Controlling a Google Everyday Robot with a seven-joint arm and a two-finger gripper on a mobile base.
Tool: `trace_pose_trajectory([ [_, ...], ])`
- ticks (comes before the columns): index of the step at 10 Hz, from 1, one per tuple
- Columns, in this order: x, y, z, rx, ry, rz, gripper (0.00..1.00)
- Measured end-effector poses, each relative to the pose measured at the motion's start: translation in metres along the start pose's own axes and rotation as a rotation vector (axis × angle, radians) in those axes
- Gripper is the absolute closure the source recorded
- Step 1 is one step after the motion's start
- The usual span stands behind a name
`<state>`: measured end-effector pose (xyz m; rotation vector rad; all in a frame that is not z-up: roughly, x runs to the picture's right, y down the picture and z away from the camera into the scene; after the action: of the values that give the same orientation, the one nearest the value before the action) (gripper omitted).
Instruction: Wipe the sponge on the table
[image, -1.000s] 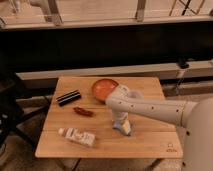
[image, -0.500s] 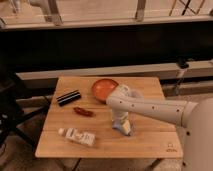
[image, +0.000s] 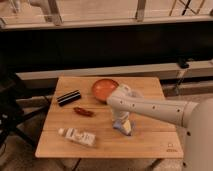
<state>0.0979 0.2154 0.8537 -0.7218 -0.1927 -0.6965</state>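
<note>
The sponge (image: 128, 129) lies on the table (image: 150, 141), right of centre in the frame and towards the near edge, with only a pale yellow patch of it showing under the gripper (image: 121, 125). The white arm (image: 155, 108) reaches in from the lower right and runs leftward over the boards. It bends beside the orange bowl (image: 104, 88) and turns straight down, so the gripper stands upright on the sponge, touching it. The gripper is shut, but I cannot tell whether it clasps the sponge. Too little of the sponge shows to tell its long axis. A white bottle (image: 77, 136) lies well to its left.
</note>
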Motion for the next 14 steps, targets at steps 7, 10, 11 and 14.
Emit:
trace_pose_trajectory([
  [7,-0.0024,-0.0018,-0.0007,0.002,0.002,-0.01,0.99],
  [10,-0.0032,-0.0023,-0.0014,0.002,0.001,-0.011,0.99],
  [11,-0.0034,-0.0024,-0.0014,0.002,0.001,-0.012,0.99],
  [14,-0.0024,-0.0019,-0.0003,0.004,-0.006,-0.014,0.99],
])
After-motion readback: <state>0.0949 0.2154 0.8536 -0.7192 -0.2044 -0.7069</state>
